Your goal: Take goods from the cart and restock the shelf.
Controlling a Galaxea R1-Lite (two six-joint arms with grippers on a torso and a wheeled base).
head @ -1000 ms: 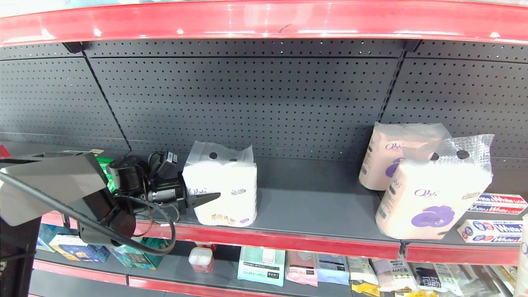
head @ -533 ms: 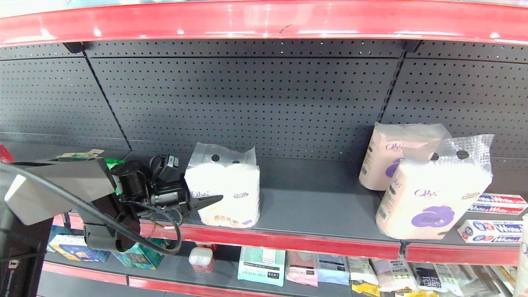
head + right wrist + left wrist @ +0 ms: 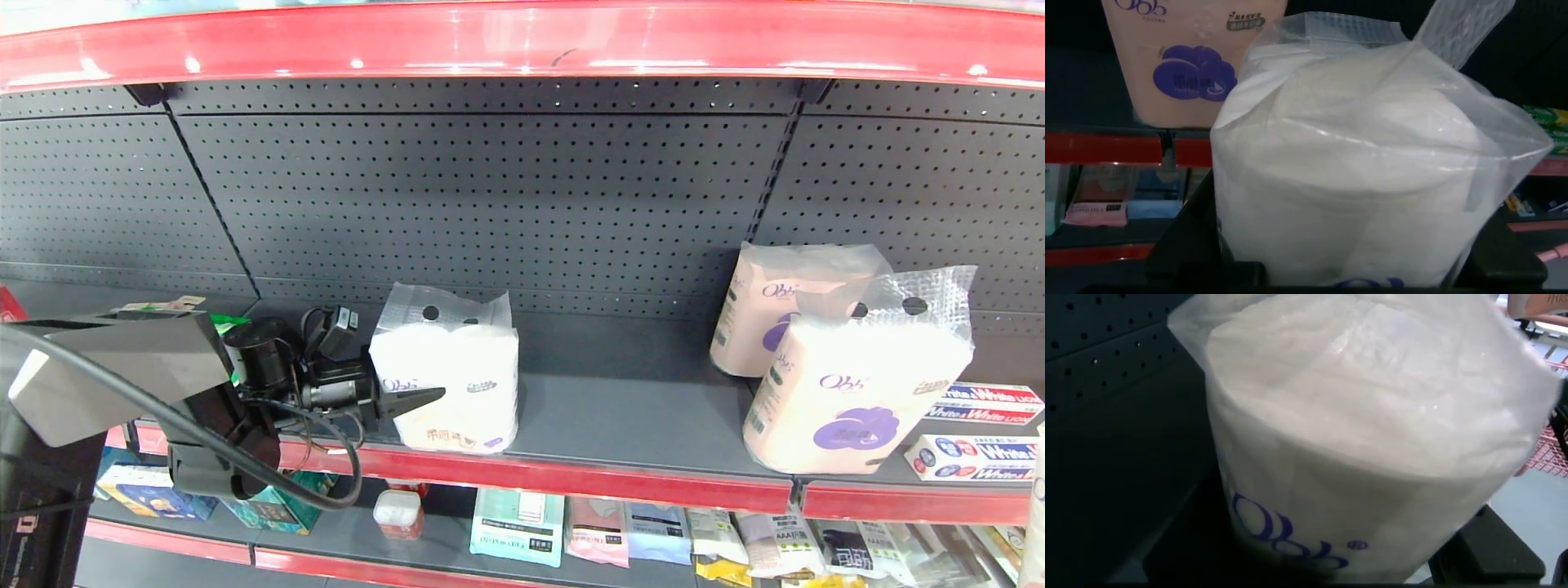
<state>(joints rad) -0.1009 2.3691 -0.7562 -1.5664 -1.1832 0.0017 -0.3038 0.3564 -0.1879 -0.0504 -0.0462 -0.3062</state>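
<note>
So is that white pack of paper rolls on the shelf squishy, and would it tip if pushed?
Probably squishy: the white pack is paper rolls in loose, crinkly plastic, so it would likely dent. Mostly paper, so probably light. It stands flat on the shelf, so it should slide, not roll.

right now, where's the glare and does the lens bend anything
Head view: glare spots dot the red upper shelf edge, which bows with lens curvature. Left wrist view: the pegboard lies in shadow beside the white tissue pack. Right wrist view: the second white pack shows sheen streaks.
</note>
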